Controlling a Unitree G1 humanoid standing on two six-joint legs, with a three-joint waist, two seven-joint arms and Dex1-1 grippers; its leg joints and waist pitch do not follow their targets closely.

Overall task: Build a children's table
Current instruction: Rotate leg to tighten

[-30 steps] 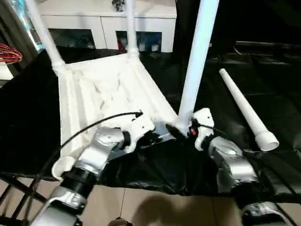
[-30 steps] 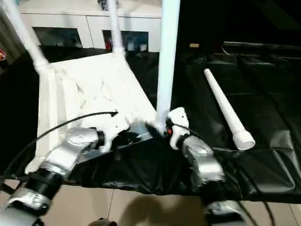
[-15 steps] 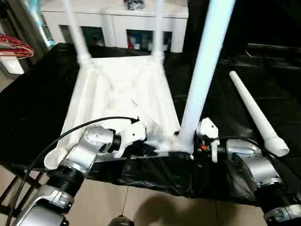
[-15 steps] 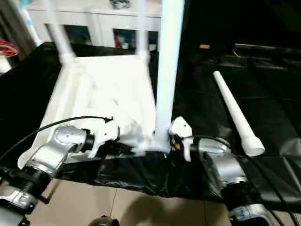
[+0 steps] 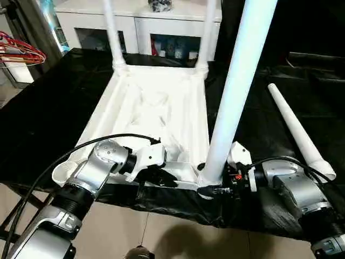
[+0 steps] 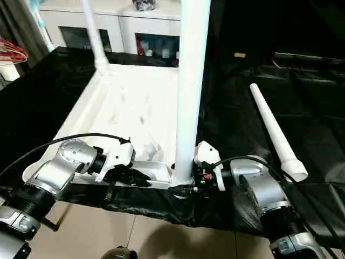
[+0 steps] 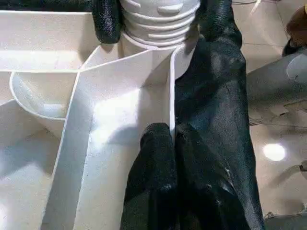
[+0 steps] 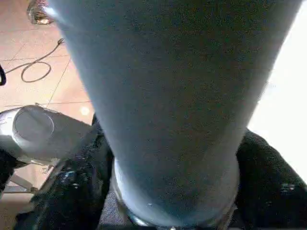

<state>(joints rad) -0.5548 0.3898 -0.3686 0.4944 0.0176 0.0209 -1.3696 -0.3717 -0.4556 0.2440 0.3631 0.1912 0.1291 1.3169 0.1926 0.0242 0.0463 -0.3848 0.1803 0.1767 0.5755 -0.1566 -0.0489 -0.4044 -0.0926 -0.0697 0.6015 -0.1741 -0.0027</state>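
Looking down over both forearms, I see the tabletop (image 5: 156,108) lying upside down on the black-covered work surface (image 5: 48,113), ribbed underside up, reaching from the near edge toward the white cabinet (image 5: 140,27) at the far side. Two legs stand in its far corner sockets, the far left leg (image 5: 112,32) and the far right leg (image 5: 207,32). A third, the near right leg (image 5: 237,91), stands upright in the near right corner socket. My right gripper (image 5: 213,190) sits at the base of that leg with its black fingers (image 8: 79,191) set either side of the flared end, clasping it. My left gripper (image 7: 175,139) is at the near edge of the tabletop, just left of that same corner, its two fingers pressed together on a thin upright rib of the underside, pinching it. The near left corner socket (image 5: 64,172) stands open. A loose leg (image 5: 296,132) lies flat on the black cover, well to the right of the tabletop, flared end nearest me.
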